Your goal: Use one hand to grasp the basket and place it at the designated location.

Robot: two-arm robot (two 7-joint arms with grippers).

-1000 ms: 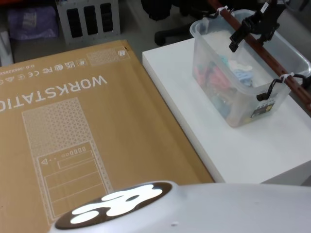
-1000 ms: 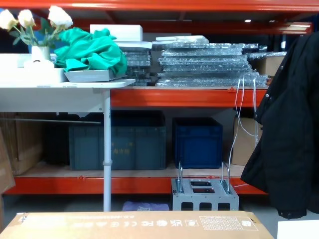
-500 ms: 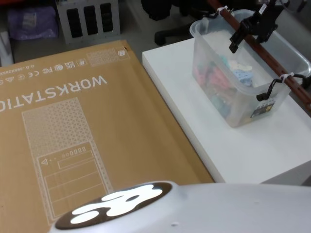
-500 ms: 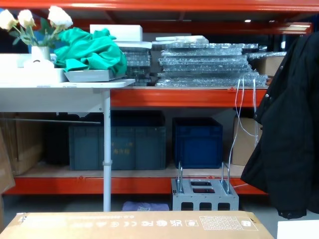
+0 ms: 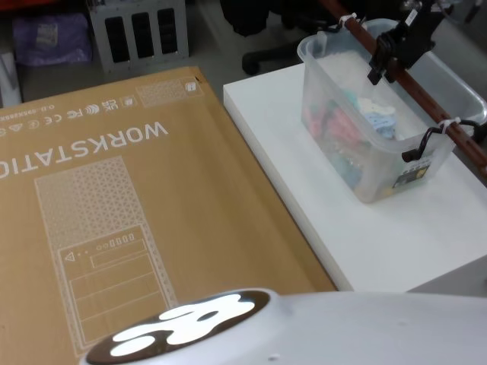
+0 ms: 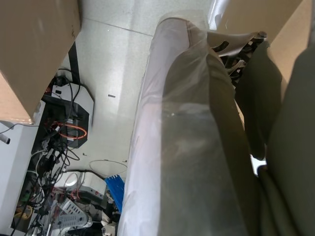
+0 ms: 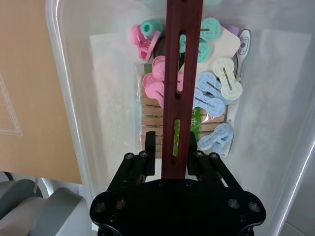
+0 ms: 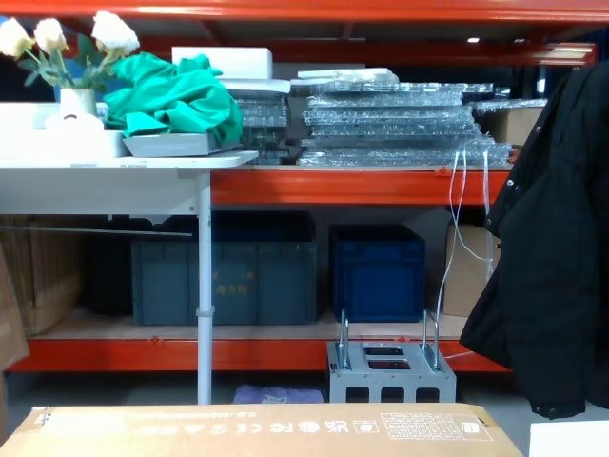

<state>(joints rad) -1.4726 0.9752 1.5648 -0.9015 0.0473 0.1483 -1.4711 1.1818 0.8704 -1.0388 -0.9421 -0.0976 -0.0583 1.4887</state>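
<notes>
The basket (image 5: 358,144), a translucent whitish tub, stands on the white table (image 5: 304,190) at the right. Pink, blue, green and cream pieces (image 7: 216,93) lie in it. Its reddish-brown bar handle (image 5: 426,103) runs lengthwise above the tub. My right gripper (image 5: 386,59) sits over the far half of that handle (image 7: 177,73). In the right wrist view its black fingers (image 7: 149,145) stand on both sides of the bar, and my right gripper (image 7: 172,147) is closing on it. My left arm hangs parked low beside the body, over the floor.
A large brown cardboard box (image 5: 114,190) lies flat left of the table, its edge against the table's side. A grey metal rack (image 5: 137,26) and a chair base (image 5: 266,53) stand on the floor beyond.
My right gripper has shifted slightly toward me along the handle and turned more upright over it. The basket has stayed where it was on the table.
</notes>
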